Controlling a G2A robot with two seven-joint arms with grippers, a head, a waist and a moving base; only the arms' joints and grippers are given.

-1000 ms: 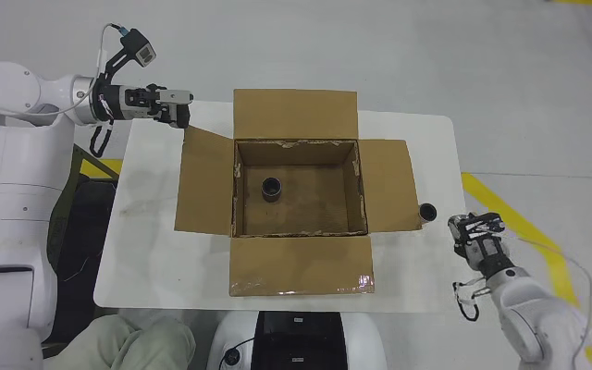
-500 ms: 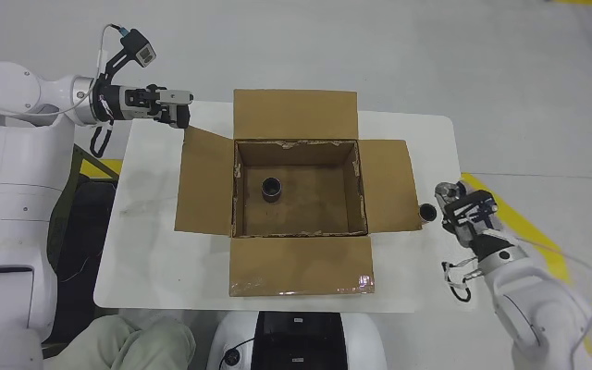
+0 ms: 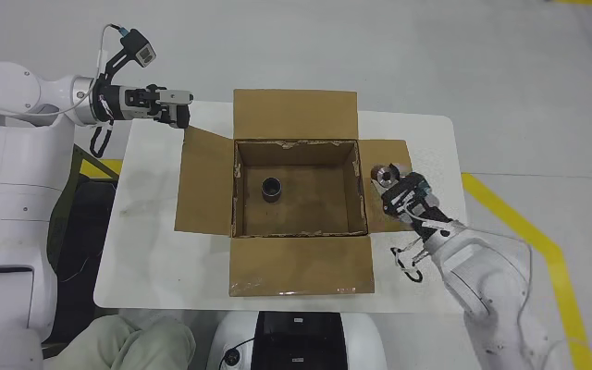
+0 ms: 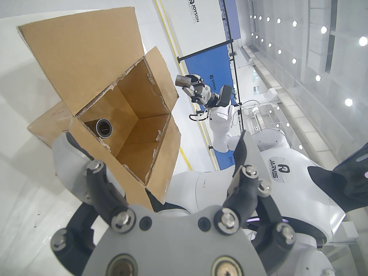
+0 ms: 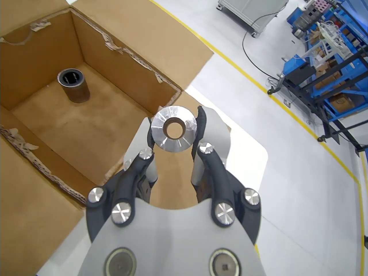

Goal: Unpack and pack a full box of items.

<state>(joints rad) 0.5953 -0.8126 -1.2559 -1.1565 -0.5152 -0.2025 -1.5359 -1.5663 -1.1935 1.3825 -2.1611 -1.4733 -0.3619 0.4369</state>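
Box (image 3: 319, 208): cardboard, mid-table (image 3: 148, 231), 4 flaps open outward, top fully open.

R arm: right tool (image 3: 393, 185) is over the box's right flap, near the right wall of the box. Fingers closed onto the held cylinder (image 3: 384, 174), gripping it by opposite sides. In the right wrist view the held cylinder (image 5: 174, 129) shows a shiny end face w/ a round centre hole and sits between the fingertips of the right tool (image 5: 174, 130). In the left wrist view the held cylinder (image 4: 183, 80) is lifted clear above the flap, touching no cardboard.

2nd cylinder (image 3: 271, 190): dark metal, stands upright on the box floor, open end up. It is toward the left wall, apart from every wall. Also seen in the right wrist view (image 5: 73, 85).

L arm: left tool (image 3: 182, 109) is over the table's far left corner, just beside the left flap's far corner. Fingers spread wide, nothing between them.

Yellow floor line (image 3: 518, 222) runs right of the table.
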